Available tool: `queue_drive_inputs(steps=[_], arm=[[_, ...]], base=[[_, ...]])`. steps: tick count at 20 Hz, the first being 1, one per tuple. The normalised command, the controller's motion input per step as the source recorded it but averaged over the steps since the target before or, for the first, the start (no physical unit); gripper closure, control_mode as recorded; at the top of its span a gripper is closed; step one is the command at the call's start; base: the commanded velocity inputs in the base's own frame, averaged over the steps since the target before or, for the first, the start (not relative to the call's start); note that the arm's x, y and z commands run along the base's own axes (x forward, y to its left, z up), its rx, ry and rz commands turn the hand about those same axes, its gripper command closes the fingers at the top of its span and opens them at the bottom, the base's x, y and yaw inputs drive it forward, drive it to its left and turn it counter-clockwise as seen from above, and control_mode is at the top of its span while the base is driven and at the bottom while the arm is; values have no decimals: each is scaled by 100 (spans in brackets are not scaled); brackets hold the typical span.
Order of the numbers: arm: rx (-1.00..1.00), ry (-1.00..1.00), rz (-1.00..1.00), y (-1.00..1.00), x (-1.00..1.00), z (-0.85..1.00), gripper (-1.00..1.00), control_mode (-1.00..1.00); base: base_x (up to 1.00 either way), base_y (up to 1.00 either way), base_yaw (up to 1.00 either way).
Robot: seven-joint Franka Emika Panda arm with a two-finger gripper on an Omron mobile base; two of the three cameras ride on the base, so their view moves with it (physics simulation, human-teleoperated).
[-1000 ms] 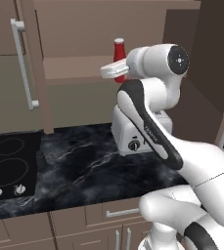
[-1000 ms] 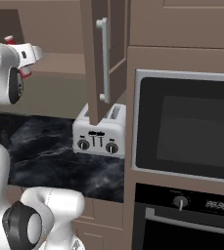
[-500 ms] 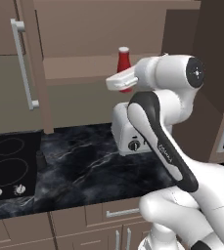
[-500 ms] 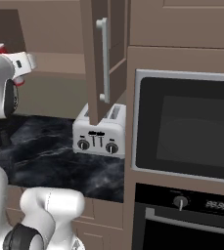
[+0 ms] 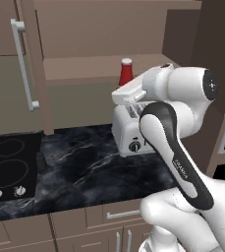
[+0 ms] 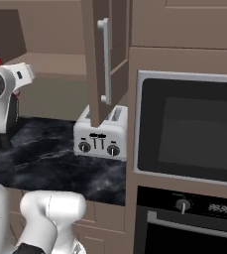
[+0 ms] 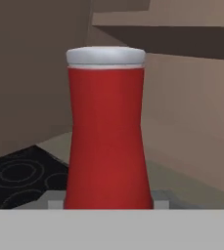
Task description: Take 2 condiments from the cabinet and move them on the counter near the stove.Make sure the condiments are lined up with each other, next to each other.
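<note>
Gripper point(image 7: 108, 201) apparently clamped on red bottle point(image 7: 107, 132), just beyond cabinet shelf point(image 5: 84, 66) edge.

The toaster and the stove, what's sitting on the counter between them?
In the left base view, only the small dark shaker, right by the stove; the counter from there to the toaster is bare.

you see the bottle point(image 5: 126, 72) upright above the toaster point(image 5: 128, 129), level with the cabinet point(image 5: 99, 66) shelf. in the hand view the bottle point(image 7: 107, 132) sits between the gripper point(image 7: 107, 199) fingertips. the toaster stands on the counter point(image 5: 92, 170), toward its back, right of the stove point(image 5: 10, 165). the shaker point(image 5: 41, 160) stands on the counter just beside the stove's right edge. in the right base view, the open cabinet door point(image 6: 97, 59) hangs above the toaster point(image 6: 101, 133), with the oven point(image 6: 187, 134) to its right.
</note>
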Motion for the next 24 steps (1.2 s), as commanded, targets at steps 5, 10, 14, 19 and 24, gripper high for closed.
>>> queue_drive_inputs(steps=[5, 10, 14, 19, 24], arm=[[0, 0, 17, 0, -16, -26, 100, -100], [0, 0, 17, 0, -13, -31, 100, -100], [0, 0, 11, 18, 0, -36, 100, -100], [1, 0, 3, 32, 0, -34, 100, -100], [1, 0, 0, 22, 0, -33, 100, -100]], base=[[0, 0, 0], [0, 0, 0], [0, 0, 0], [0, 0, 0], [0, 0, 0]])
